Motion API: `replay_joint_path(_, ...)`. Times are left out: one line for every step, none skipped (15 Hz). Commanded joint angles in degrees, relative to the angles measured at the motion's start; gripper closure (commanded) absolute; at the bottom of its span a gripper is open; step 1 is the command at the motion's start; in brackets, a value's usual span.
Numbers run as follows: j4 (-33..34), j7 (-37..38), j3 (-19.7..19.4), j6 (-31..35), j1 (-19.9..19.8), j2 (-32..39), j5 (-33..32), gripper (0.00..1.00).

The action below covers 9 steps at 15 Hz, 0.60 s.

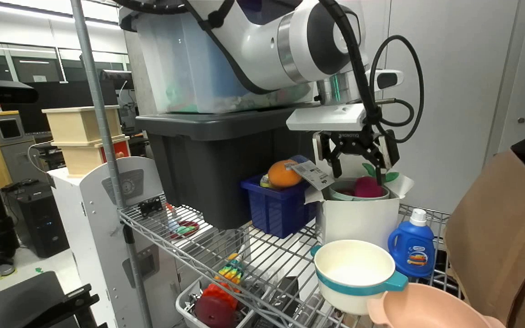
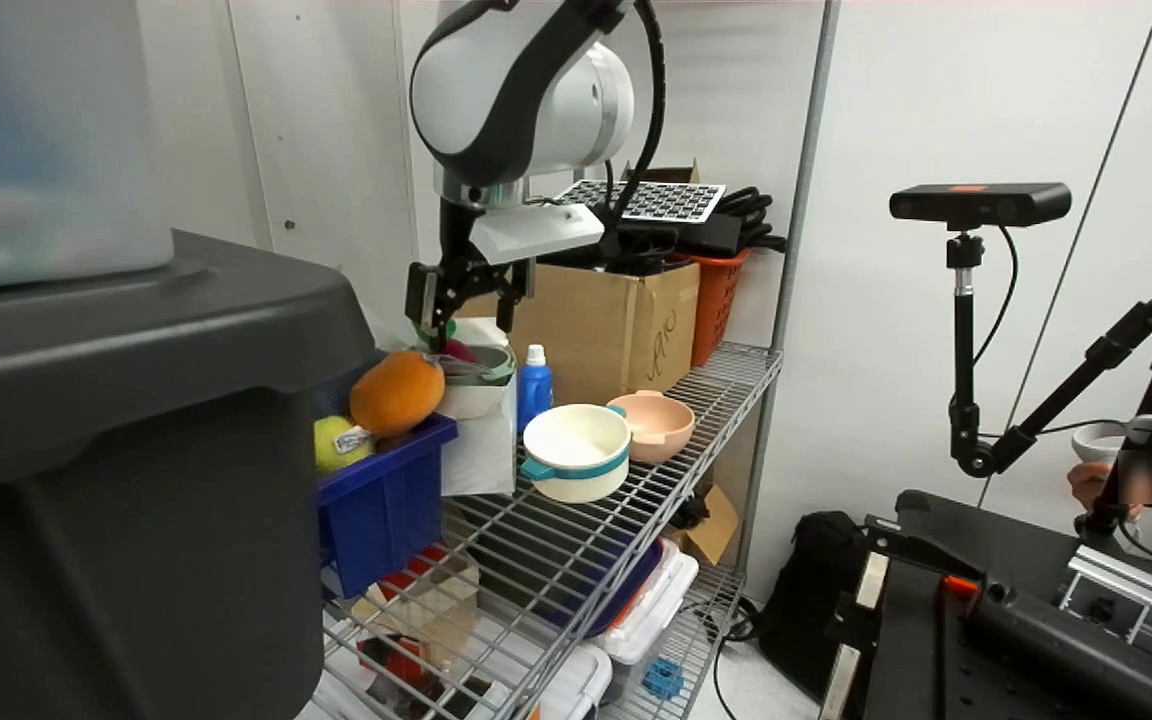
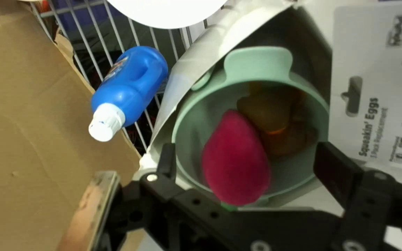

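- magenta toy (image 3: 236, 157), shaped like a fat teardrop, lying inside a pale green pot (image 3: 218, 101); the wrist view looks down on nearly all of it, while both exterior views show only its upper part above the rim.
- green leaves (image 1: 390, 176) by the toy, plain in both exterior views; the wrist view gives just a sliver of green at the toy's edge.
- black gripper (image 1: 358, 174) over the pot, jaws spread wide apart; from the wrist, the toy appears in the gap between them, though i cannot tell whether toy and gripper touch.
- brown shapes (image 3: 270, 109) beside the toy in the pot, clearest from the wrist, too dim to name.
- open white box (image 1: 356, 218) around the pot; the exterior views show its outer wall, the wrist view mostly its upper edges.
- printed card (image 3: 375, 69) next to the pot; the wrist view makes "squeakin' eggs" readable, print too small to read in the exterior views.
- blue bottle (image 1: 413, 248), upright on the wire shelf (image 2: 736, 370) just beside the box, seen in all three views.
- blue bin (image 1: 276, 212) holding an orange fruit (image 1: 284, 174); an exterior view also uncovers a yellow-green ball (image 2: 332, 452) beside the fruit.
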Motion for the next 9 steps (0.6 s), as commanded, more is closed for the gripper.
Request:
replay_joint_path(-1.68, -0.85, -0.01, 2.28, 0.38, 0.6, 0.36, 0.0)
replay_joint_path(-1.97, -0.77, -0.03, 2.55, 0.54, 0.75, 0.35, 0.0)
replay_joint_path(-2.2, -0.77, -0.05, 2.82, 0.66, 0.89, 0.34, 0.0)
replay_joint_path(-2.41, -0.77, -0.08, 2.97, 0.78, 0.97, 0.3, 0.03)
replay_joint_path(-2.45, -0.67, -0.18, 3.13, 0.9, 1.11, 0.24, 0.19)
replay_joint_path(-2.61, -0.73, -0.2, 3.26, 0.91, 1.12, 0.2, 0.28)
replay_joint_path(-2.77, -0.89, -0.22, 3.36, 0.84, 1.02, 0.14, 0.29)
replay_joint_path(-2.73, -0.89, -0.37, 3.38, 0.82, 1.02, 0.04, 0.36)
replay_joint_path(-2.74, -0.99, -0.51, 3.35, 0.69, 0.92, 0.03, 0.43)
